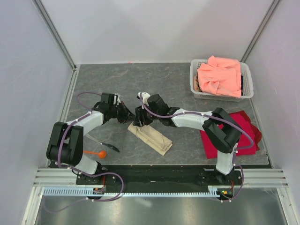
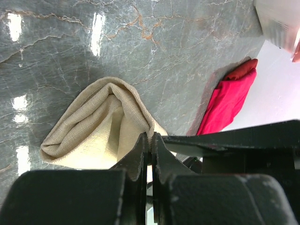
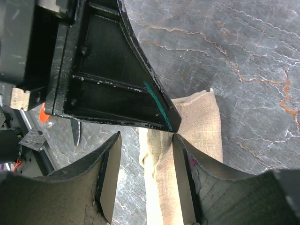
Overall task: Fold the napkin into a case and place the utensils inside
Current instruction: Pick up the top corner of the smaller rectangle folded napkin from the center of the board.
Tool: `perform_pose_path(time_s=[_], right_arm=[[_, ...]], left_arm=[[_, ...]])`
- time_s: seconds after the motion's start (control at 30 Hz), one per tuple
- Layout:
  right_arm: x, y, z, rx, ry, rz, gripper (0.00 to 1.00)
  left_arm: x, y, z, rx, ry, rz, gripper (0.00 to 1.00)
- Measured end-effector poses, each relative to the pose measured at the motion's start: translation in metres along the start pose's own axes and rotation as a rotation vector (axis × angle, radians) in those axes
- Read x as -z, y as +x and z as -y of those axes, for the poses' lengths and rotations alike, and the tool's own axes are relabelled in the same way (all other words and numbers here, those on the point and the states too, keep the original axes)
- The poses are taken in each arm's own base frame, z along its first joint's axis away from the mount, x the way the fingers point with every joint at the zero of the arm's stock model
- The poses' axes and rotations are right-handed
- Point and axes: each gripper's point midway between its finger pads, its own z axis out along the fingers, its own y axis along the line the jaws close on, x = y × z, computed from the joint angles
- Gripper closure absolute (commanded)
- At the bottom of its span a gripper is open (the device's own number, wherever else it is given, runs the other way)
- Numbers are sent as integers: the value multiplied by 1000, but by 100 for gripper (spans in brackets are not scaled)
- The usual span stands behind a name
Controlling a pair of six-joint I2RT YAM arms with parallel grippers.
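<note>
"What sort of place is this?"

"A robot lab's test booth. Plain white walls [image 1: 140,28] on metal frame posts [image 1: 55,33] box in one grey stone-look table [image 1: 140,79]."

"Anything else?"

"A left arm [image 1: 91,121] and a right arm [image 1: 187,119] are bolted to a metal rail [image 1: 159,177] at its near edge, and purple cables [image 1: 117,185] loop from them."

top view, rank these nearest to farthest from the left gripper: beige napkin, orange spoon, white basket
1. Beige-tan cloth napkin: table centre, its end pinched in the left gripper's shut jaws.
2. Small orange plastic spoon: near-left, beside the left arm's base.
3. White plastic basket: far right corner.
</note>
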Motion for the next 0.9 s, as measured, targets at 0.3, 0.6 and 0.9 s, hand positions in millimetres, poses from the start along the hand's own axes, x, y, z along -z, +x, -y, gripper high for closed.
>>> perform_pose_path(time_s=[0.3,0.6,0.9], right_arm=[[-1,-1,5,2,37,12,69],[-2,-1,12,-5,77,17,80],[-2,2,12,-20,76,4,61]], left_arm=[[1,0,2,13,6,1,98],[2,-1,1,19,6,5,98],[1,0,1,29,14,7,98]])
